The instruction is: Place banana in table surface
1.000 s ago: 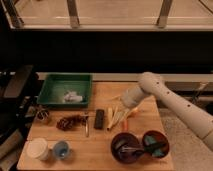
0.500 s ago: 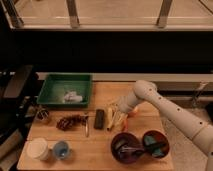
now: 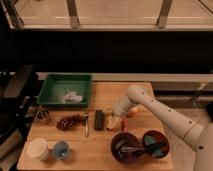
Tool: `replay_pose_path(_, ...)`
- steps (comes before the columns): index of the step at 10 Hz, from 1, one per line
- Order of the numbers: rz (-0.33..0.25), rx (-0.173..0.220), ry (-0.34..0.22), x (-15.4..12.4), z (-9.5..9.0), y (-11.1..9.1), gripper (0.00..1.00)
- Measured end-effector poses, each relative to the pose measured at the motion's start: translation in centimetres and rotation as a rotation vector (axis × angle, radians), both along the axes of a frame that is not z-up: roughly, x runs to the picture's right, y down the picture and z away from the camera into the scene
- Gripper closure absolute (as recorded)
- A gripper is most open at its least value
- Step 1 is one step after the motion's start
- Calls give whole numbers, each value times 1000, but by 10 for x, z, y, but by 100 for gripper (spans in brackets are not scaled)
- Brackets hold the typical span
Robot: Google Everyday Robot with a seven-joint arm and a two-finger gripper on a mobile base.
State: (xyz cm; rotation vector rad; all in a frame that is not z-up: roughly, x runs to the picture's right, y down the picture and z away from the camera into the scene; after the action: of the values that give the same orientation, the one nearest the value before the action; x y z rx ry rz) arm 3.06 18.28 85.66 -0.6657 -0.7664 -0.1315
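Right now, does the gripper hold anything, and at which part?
Cannot be told: the gripper is down at the banana on the table, beside the black bar; any hold is hidden.

The robot's arm is wearing a smooth, cream-white shell from end to end, and it is showing up as a chain of thick, tubular sections with soft, rounded edges. The widest section is filling the lower right corner, and the casing is narrowing toward the far end. A bulbous, ball-like joint is capping the top of the long link, where the shell is catching the most light. A few small dark dots are running along the upper side of that link. Past the joint, a shorter section is looking greyer and more shaded. The gripper is sitting at the tip of that section, low over the table surface, and is appearing as a dim, pale grey shape.
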Motion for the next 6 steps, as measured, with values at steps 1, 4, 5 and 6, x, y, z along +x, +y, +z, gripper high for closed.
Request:
replay_pose_path(1,-10,-6,-5,-1,-1,3,59)
replay_pose_path(4,-19,-1,-9,-2,-6,1,89)
replay_pose_path(5,-14,14,-11,1,-12,-8,98)
replay_pose_path(6,-6,34,-15,3,-19,-19,100)
